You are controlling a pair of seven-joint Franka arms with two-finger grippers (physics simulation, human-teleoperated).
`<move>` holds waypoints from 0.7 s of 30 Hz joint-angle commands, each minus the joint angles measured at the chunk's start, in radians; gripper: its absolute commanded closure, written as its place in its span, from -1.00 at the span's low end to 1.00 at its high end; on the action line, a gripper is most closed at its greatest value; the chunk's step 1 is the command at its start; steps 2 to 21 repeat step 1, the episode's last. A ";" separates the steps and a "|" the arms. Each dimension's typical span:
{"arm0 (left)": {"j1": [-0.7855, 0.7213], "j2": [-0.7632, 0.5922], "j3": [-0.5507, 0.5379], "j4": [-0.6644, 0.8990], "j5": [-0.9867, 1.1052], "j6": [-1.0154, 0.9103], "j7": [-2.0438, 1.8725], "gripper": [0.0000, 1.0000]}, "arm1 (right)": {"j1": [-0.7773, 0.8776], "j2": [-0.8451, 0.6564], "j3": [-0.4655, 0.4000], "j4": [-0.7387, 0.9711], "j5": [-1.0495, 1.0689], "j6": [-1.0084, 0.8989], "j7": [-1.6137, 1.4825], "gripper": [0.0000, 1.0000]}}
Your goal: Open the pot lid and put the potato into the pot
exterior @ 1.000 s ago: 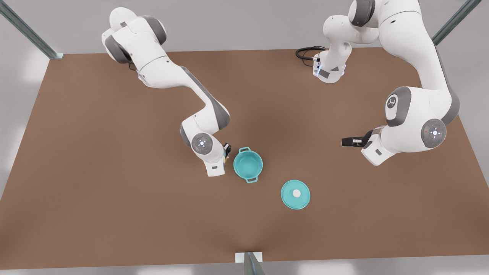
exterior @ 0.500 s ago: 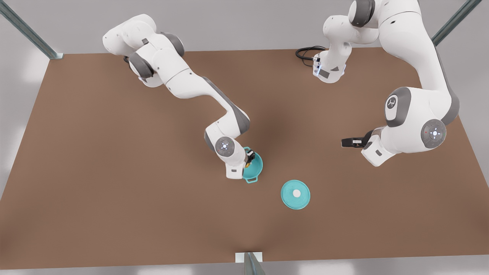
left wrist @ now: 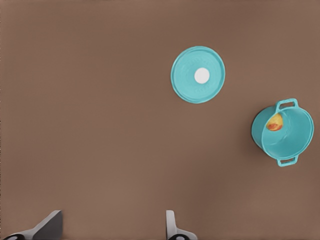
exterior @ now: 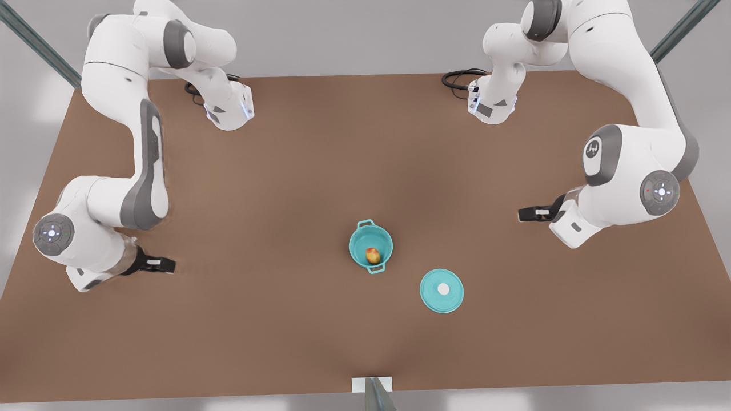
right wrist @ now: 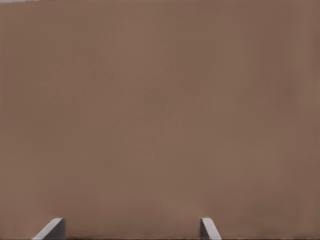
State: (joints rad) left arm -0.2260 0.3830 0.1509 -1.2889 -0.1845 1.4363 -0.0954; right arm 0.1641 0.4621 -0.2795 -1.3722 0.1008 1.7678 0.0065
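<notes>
The teal pot stands uncovered near the table's middle, and the potato lies inside it. The pot lid lies flat on the table beside the pot, toward the front view's right, white knob up. In the left wrist view the pot, the potato and the lid all lie well ahead of the fingers. My left gripper hovers open at the front view's right. My right gripper hangs open far off at the front view's left, over bare table.
Both arm bases stand at the table's far edge, with a black cable by one. A small bracket sits at the near edge. Metal posts rise at the back corners.
The right arm, which held the potato over the pot, let it drop in and swung away to the front view's left. The left arm shifted only slightly.
</notes>
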 commanded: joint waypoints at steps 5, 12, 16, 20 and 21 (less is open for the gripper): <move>0.001 -0.001 -0.001 0.002 0.017 -0.001 -0.003 -1.00 | -0.023 -0.046 0.000 -0.013 -0.012 -0.120 -0.145 -1.00; 0.001 -0.001 -0.001 0.002 0.017 -0.001 -0.003 -1.00 | -0.023 -0.046 0.000 -0.013 -0.012 -0.120 -0.145 -1.00; 0.001 -0.001 -0.001 0.002 0.017 -0.001 -0.003 -1.00 | -0.023 -0.046 0.000 -0.013 -0.012 -0.120 -0.145 -1.00; 0.001 -0.001 -0.001 0.002 0.017 -0.001 -0.003 -1.00 | -0.023 -0.046 0.000 -0.013 -0.012 -0.120 -0.145 -1.00; 0.001 -0.001 -0.001 0.002 0.017 -0.001 -0.003 -1.00 | -0.023 -0.046 0.000 -0.013 -0.012 -0.120 -0.145 -1.00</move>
